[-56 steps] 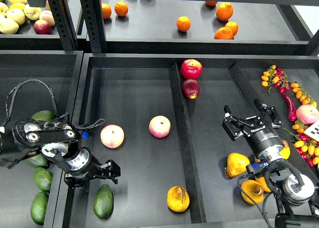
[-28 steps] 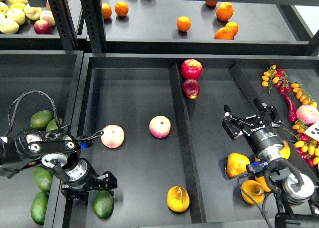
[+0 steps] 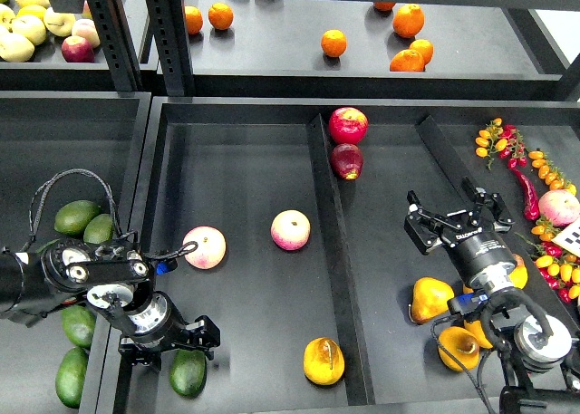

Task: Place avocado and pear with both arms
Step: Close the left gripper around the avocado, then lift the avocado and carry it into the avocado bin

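Down at the tray's front-left corner, my left claw (image 3: 188,338) sits open just above the avocado (image 3: 188,372), fingers straddling its top. Further right, the pear (image 3: 323,361) lies near the divider. My right claw (image 3: 456,216) hovers open, well apart from it.

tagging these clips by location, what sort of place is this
Probably a mock grocery produce display: black shelving with divided trays, fruit sorted by kind, such as oranges on the upper shelf, avocados in the left bin, and peppers and small tomatoes at right.
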You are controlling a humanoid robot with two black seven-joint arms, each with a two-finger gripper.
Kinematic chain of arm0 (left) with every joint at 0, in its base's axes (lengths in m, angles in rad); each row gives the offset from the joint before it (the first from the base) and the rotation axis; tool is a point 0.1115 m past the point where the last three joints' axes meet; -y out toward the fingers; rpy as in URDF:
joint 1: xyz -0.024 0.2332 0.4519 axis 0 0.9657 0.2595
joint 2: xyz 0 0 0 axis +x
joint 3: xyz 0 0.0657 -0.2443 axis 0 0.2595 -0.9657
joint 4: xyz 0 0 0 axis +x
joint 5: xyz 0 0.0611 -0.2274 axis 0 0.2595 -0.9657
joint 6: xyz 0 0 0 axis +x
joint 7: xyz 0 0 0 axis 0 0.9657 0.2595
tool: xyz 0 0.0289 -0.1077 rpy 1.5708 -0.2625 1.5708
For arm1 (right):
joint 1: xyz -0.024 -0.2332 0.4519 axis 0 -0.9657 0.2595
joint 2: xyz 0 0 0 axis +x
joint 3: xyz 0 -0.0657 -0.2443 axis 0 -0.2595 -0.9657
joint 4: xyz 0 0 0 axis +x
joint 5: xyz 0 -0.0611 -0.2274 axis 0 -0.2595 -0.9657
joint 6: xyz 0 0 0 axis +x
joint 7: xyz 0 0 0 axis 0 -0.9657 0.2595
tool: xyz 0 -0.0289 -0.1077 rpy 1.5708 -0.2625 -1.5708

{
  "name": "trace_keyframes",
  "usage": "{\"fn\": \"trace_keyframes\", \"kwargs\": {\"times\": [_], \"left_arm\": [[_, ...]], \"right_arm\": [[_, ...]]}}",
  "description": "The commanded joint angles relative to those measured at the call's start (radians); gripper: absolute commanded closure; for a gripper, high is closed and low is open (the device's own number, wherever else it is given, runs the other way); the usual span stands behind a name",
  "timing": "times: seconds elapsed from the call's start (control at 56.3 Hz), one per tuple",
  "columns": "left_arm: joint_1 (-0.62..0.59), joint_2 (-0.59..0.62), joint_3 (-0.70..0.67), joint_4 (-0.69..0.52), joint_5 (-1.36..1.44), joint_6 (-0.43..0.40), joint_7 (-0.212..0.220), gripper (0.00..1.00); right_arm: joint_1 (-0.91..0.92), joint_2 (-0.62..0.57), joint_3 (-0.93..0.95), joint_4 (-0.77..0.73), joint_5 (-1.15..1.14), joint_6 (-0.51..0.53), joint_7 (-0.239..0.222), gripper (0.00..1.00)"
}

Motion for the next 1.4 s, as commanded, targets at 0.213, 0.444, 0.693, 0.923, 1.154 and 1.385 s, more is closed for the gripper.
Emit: {"fn": "trace_keyframes", "kwargs": {"times": [0.213, 0.444, 0.693, 0.923, 1.154, 1.385], "left_arm": [[0.0, -0.011, 0.004, 0.012, 0.008, 0.0, 0.0, 0.19], [0.0, -0.006, 0.004, 0.024, 0.004, 0.0, 0.0, 0.35], [0.002, -0.008, 0.0, 0.037, -0.005, 0.0, 0.0, 0.55], [0.003, -0.005, -0.012, 0.038, -0.014, 0.0, 0.0, 0.69], [-0.078, 0.001, -0.088, 0.07, -0.071, 0.0, 0.0, 0.69], [-0.204, 0.005, -0.091, 0.145, -0.163, 0.0, 0.0, 0.67]], "right_arm": [[0.001, 0.0, 0.001, 0.0, 0.001, 0.002, 0.001, 0.0], [0.001, 0.0, 0.018, 0.0, 0.001, 0.002, -0.001, 0.0], [0.001, 0.0, 0.02, 0.002, 0.001, 0.002, -0.001, 0.0], [0.001, 0.0, 0.02, 0.002, 0.001, 0.003, -0.001, 0.0], [0.001, 0.0, 0.02, 0.002, 0.001, 0.003, -0.001, 0.0], [0.005, 0.0, 0.02, 0.002, 0.002, 0.005, -0.001, 0.0]]}}
